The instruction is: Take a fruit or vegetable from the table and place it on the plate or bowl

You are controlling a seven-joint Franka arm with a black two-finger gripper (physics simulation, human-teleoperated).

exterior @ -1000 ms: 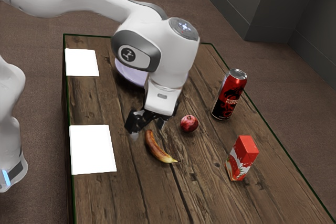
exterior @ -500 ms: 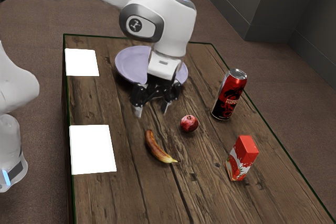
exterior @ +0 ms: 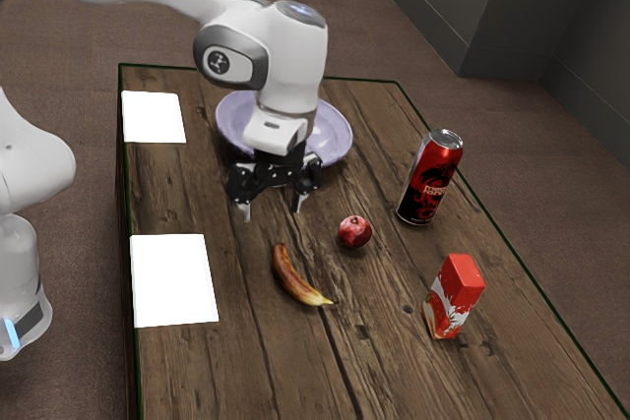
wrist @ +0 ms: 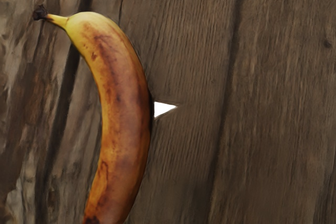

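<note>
- Plate (exterior: 335, 135) at the table's (exterior: 394, 341) far side, partly hidden behind the arm's hand.
- Banana (wrist: 118, 119) cut off at one end in the wrist view; white sliver (wrist: 164, 108) beside it, perhaps a render gap.
- Yellow peel, heavily browned, dark stem tip; lying flat mid-table, left of a red fruit (exterior: 354, 231).
- Gripper (exterior: 272, 210) spread open, empty, above the wood between plate and banana (exterior: 298, 277).

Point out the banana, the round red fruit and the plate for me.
banana (exterior: 292, 276), exterior view, middle of its curved body.
round red fruit (exterior: 354, 232), exterior view, centre of its skin.
plate (exterior: 336, 133), exterior view, bare part near its rim.
</note>
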